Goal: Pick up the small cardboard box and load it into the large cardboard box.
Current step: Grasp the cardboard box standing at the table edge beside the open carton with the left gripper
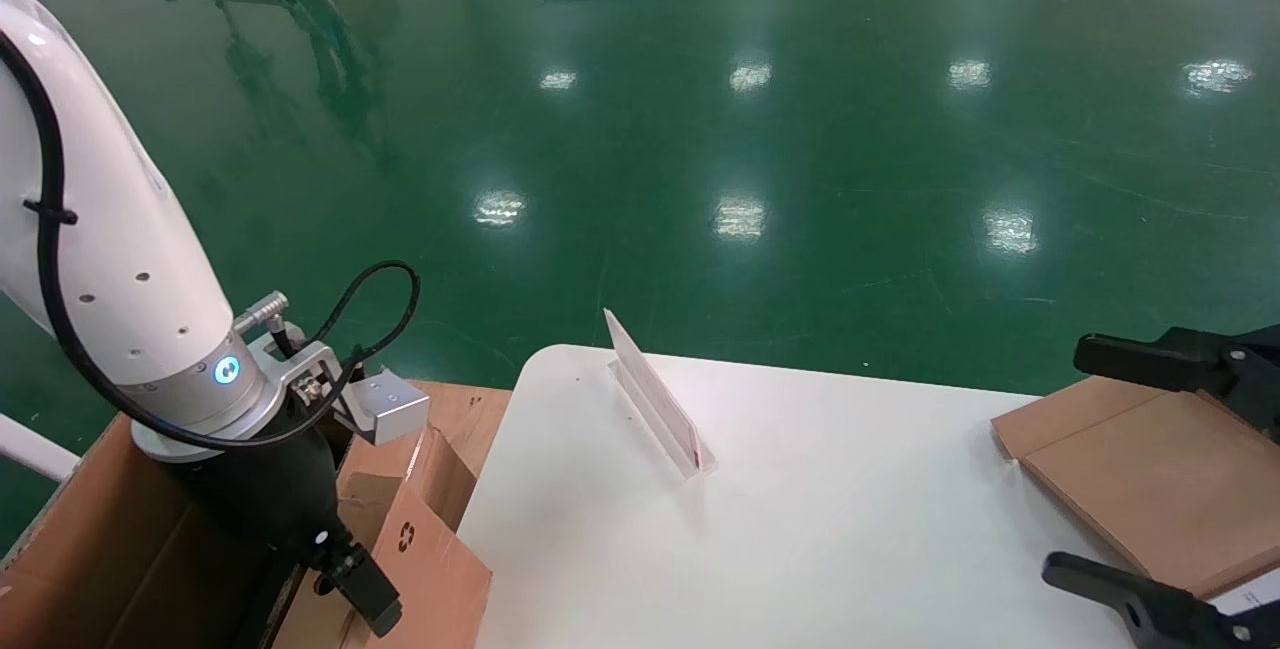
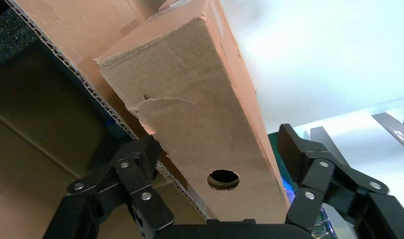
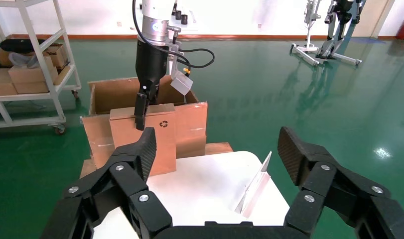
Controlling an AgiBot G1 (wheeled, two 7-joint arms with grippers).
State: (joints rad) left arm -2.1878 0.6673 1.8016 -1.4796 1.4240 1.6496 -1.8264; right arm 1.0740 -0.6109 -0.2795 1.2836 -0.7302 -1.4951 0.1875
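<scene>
While the large cardboard box [image 1: 110, 529] stands open at the near left, just beside the white table [image 1: 800, 529], its interior shows only brown walls and a strip of dark padding at one edge in the left wrist view; nothing appears to lie loose inside it. The work looks only just begun: the small cardboard box [image 1: 420, 569] still stands by the carton's right wall, so what remains is to grip it and lift it clear. It is a slim brown box with a recycling mark and a punched hole. Closing around it is the left gripper [image 1: 350, 579], its fingers still apart on either side. At the right, the right gripper [image 3: 214, 154] hangs with fingers spread wide, holding nothing, above a flat cardboard piece [image 1: 1150, 479].
</scene>
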